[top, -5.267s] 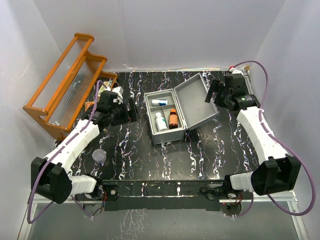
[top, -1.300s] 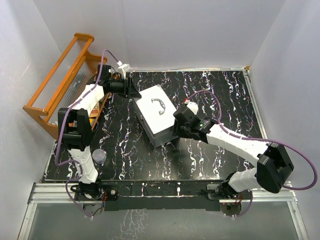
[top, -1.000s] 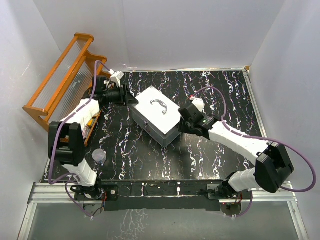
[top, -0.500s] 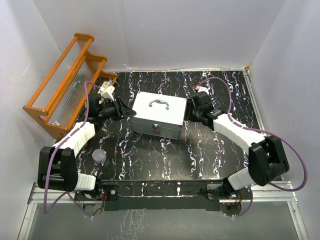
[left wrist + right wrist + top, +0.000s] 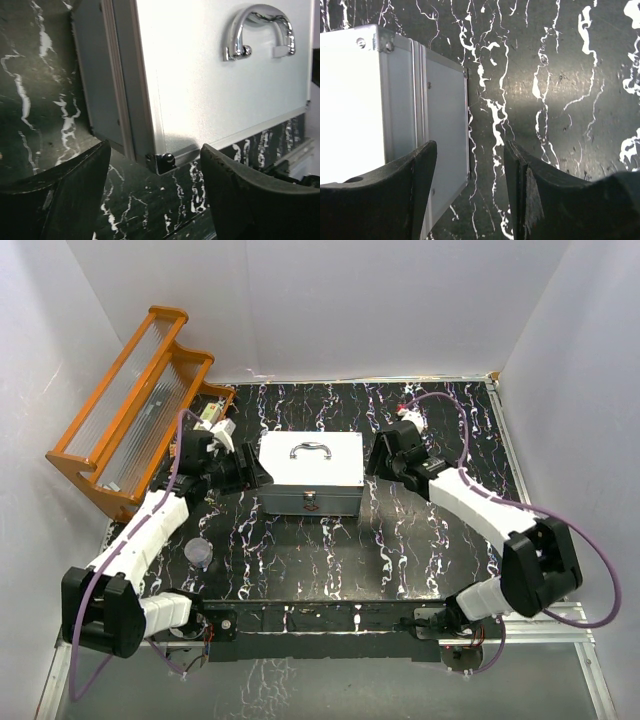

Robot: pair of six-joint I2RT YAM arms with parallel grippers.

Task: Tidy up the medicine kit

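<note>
Closed silver-grey metal medicine kit (image 5: 309, 472) with a curved handle sits mid black marbled tabletop (image 5: 420, 540). The left jaws and right jaws flank its ends — both wide apart, gripping nothing. I'd pull straight outward so nothing nudges it.
</note>
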